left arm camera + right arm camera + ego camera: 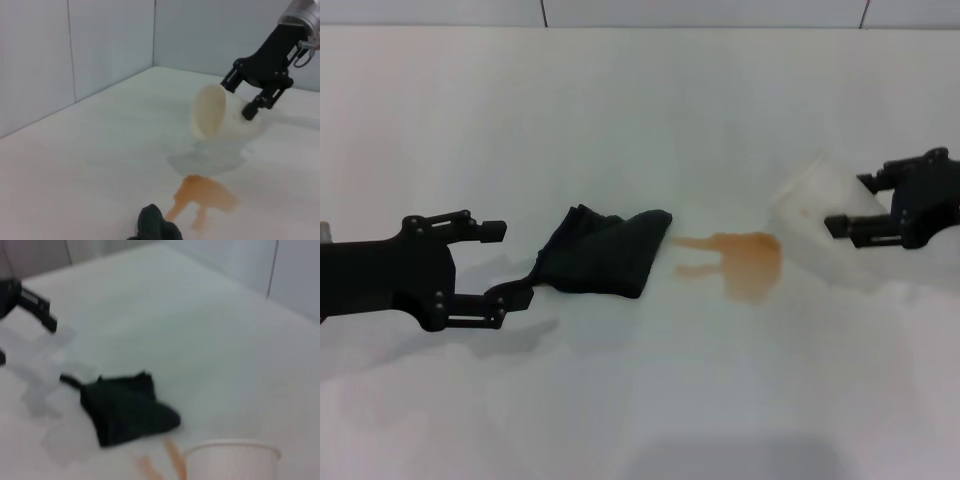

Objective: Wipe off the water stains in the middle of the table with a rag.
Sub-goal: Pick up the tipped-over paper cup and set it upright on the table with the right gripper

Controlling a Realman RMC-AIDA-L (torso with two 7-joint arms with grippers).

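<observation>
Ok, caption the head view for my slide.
Open left gripper beside black rag; orange stain unwiped.

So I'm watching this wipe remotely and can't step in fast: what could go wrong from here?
The rag lies beside the water stains, not on them, and the open left gripper is only at its thin tail; pulling that strip could drag the cloth away from the spill. The cup is tipped just past the stain with the right gripper holding it; a wide sweep might knock it or spread liquid further over the table.
</observation>
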